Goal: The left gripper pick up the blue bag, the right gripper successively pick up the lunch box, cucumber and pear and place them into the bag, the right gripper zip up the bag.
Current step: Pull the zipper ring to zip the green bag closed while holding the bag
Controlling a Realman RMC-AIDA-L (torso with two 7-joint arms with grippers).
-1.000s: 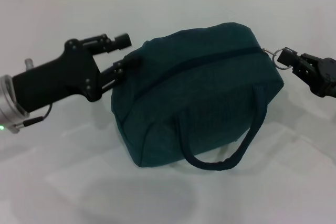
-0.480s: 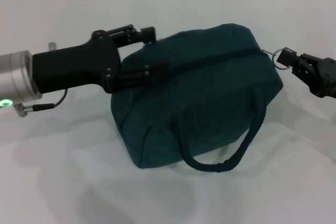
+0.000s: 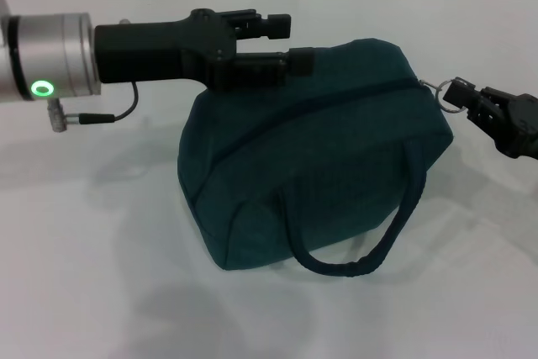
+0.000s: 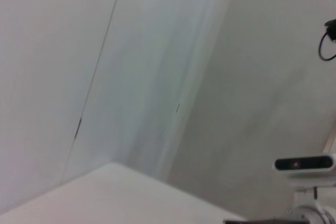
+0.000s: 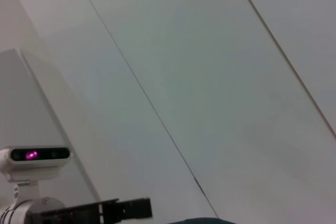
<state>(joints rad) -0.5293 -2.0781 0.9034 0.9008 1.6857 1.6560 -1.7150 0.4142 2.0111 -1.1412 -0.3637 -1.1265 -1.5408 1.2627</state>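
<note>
Two hands engaged | blue bag [image 3: 319, 157] zipped, resting on worktop [image 3: 101, 275] | right hand [image 3: 467, 98] pinching ring zipper pull [image 3: 431, 87] at bag's end, I judge zipping complete | left hand [image 3: 290, 39] spread, above bag's top, gripping nothing.

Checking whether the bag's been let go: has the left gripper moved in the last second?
Yes. The left gripper has risen and swung toward the robot's right, now over the blue bag, which stayed put.
</note>
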